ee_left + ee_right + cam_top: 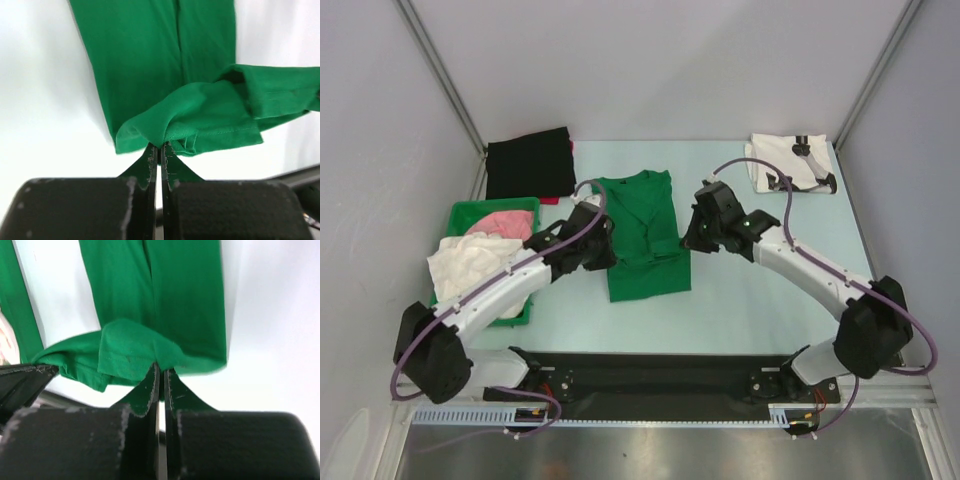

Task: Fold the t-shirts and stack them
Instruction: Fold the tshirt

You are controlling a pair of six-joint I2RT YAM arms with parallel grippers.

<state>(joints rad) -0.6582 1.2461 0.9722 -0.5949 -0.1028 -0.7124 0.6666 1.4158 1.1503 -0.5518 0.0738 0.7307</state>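
The green t-shirt lies folded into a long strip in the middle of the table. My left gripper is shut on its left edge and my right gripper is shut on its right edge, about halfway down the strip. In the left wrist view the gripper pinches a lifted fold of the green cloth. In the right wrist view the gripper pinches a bunched fold of the green cloth. A folded white t-shirt with black print lies at the back right.
A folded black cloth lies at the back left, with a bit of red under it. A green bin at the left holds pink cloth and white cloth. Grey walls enclose the table.
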